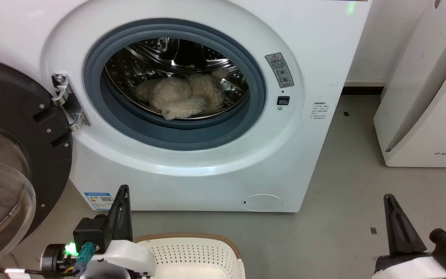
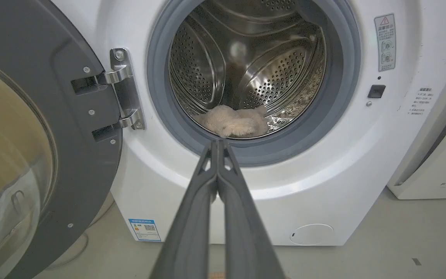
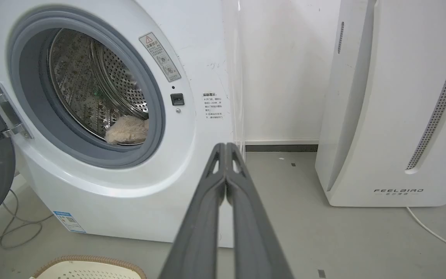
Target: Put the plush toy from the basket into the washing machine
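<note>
The beige plush toy point(image 1: 182, 97) lies inside the steel drum of the white washing machine point(image 1: 285, 162), near the front lip; it also shows as the plush toy point(image 2: 232, 123) and the plush toy point(image 3: 127, 130). The glass door point(image 1: 2, 162) hangs wide open at the left. The cream basket point(image 1: 192, 254) sits on the floor below the machine, its visible part holding nothing. My left gripper point(image 1: 122, 190) is shut, empty, low at the left; in its own view the left gripper point(image 2: 218, 142) points at the porthole. My right gripper point(image 1: 388, 197) is shut and empty at the lower right.
A plain white slanted appliance point(image 1: 428, 97) stands right of the machine against the wall, with grey floor point(image 1: 347, 217) between them. A grey cable point(image 3: 2, 232) lies on the floor under the open door. The basket rim point(image 3: 91, 259) shows beside the left gripper.
</note>
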